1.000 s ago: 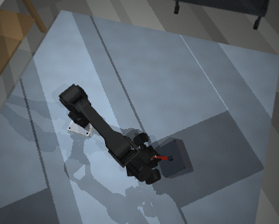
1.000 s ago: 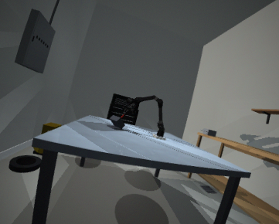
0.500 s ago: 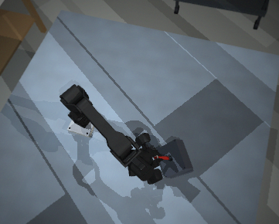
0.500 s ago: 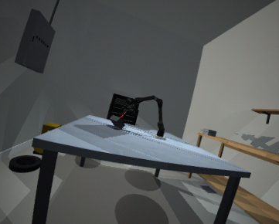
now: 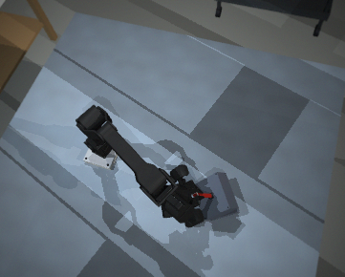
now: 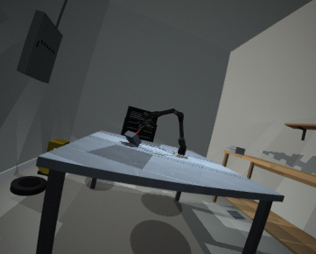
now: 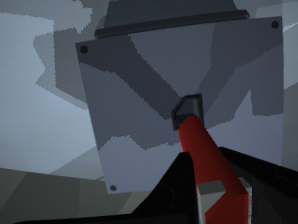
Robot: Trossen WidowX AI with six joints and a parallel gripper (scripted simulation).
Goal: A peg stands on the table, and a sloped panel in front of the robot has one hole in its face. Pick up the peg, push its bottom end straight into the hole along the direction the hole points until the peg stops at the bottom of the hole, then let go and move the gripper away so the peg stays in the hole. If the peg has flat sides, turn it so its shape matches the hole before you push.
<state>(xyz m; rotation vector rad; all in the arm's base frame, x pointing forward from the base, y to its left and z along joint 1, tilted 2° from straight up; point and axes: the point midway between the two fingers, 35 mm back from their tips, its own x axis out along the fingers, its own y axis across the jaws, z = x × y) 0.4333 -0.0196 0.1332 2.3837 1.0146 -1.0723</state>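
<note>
My claw (image 5: 194,195) grips the red peg (image 5: 205,195) over the sloped panel (image 5: 223,196), near the surface's (image 5: 145,62) right edge, well in from its top-left corner.

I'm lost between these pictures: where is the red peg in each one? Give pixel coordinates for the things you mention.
Top: red peg (image 5: 205,195) (image 6: 137,131) (image 7: 202,150), right of and below centre.
Exterior: tiny, just left of centre.
Wrist: large, from centre to the bottom edge, right of middle.
Shared landmark: the sloped panel (image 5: 211,197) (image 6: 132,137) (image 7: 145,105) beside its tip.

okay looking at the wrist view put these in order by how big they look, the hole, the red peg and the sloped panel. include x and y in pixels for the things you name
Largest to smallest:
1. Sloped panel (image 7: 135,100)
2. Red peg (image 7: 205,155)
3. Hole (image 7: 189,107)
</note>
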